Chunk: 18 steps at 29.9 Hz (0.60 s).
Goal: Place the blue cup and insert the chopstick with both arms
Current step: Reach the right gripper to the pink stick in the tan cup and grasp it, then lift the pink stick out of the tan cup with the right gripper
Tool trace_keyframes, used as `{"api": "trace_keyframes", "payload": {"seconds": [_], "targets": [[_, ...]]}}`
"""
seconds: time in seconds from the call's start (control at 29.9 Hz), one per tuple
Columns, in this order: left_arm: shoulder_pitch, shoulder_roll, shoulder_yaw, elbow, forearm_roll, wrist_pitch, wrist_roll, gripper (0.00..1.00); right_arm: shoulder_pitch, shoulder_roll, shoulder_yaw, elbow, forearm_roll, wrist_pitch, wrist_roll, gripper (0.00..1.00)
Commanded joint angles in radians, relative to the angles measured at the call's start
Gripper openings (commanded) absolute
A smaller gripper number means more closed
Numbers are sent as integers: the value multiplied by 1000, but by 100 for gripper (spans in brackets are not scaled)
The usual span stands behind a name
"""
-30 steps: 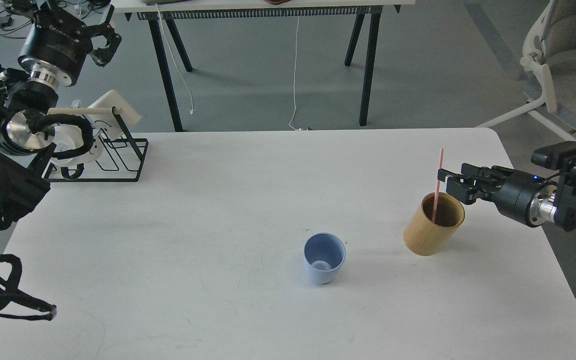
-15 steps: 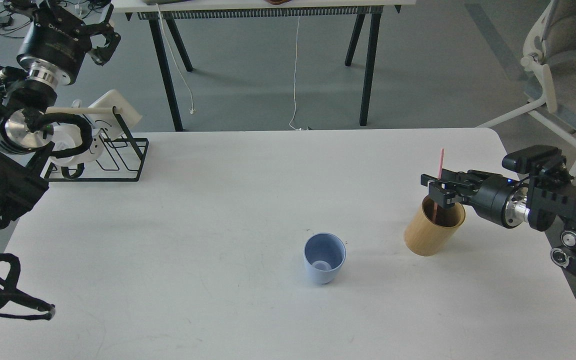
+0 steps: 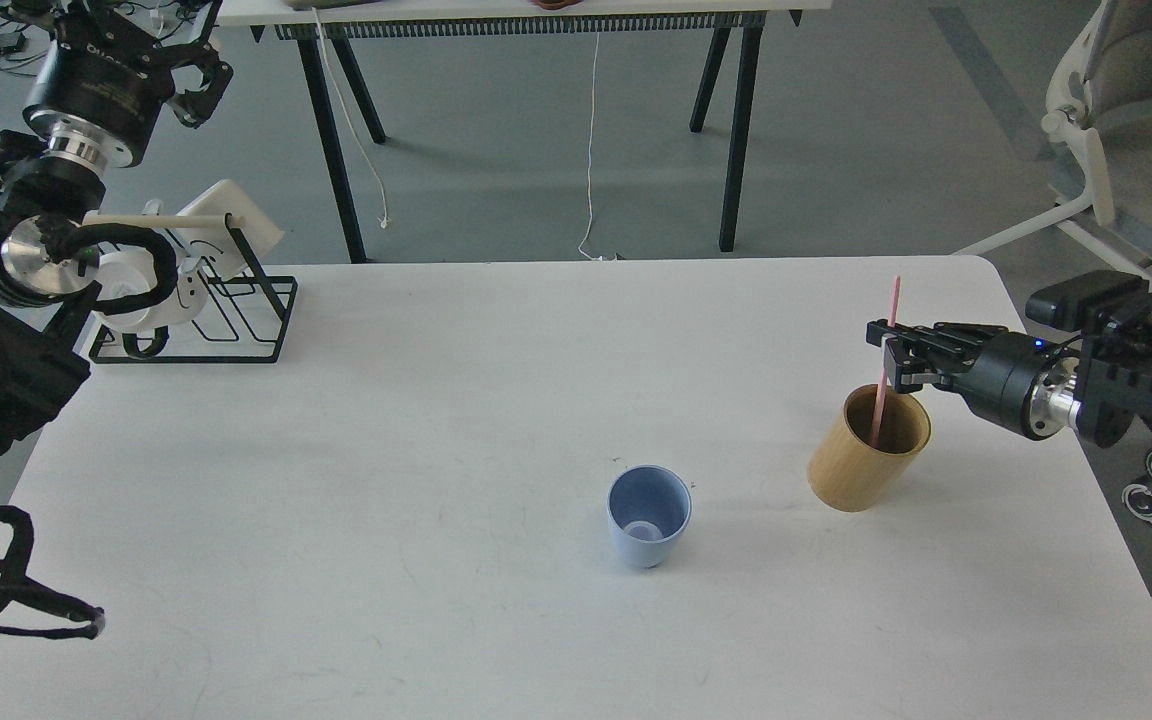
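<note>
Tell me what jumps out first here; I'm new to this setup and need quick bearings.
The right gripper at the table's right edge is shut on a pink chopstick whose lower end stands in a bamboo holder. Left of it, near the white table's middle, an upright, empty blue cup stands alone.

My two arms: black casings, bright metal joints

My left arm is built of blocky black housings with a polished silver disc at one joint and a ribbed silver ring below a fat black cylinder bearing faint white lettering; black corrugated cable loops run along it and hang loose near the bottom edge. My left gripper is black, with angular linkage fingers. My right arm is black too, with a silver collar, a small blue light, a boxy module on top, and round silver fittings lower down; my right gripper is slim and black.
</note>
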Motion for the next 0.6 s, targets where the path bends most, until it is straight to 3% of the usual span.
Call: {"api": "trace_keyframes", "payload": {"seconds": [0.0, 0.33, 0.47, 0.57], "targets": [[1, 11, -1, 0, 0, 0, -1, 100, -2, -112, 38, 108, 8, -4, -2, 2], [0, 16, 1, 0, 0, 0, 4, 100, 78, -189, 190, 222, 123, 8, -2, 3], [0, 17, 1, 0, 0, 0, 4, 100, 139, -138, 190, 222, 132, 3, -2, 3], [-3, 16, 1, 0, 0, 0, 5, 100, 135, 2, 176, 214, 132, 9, -2, 3]]}}
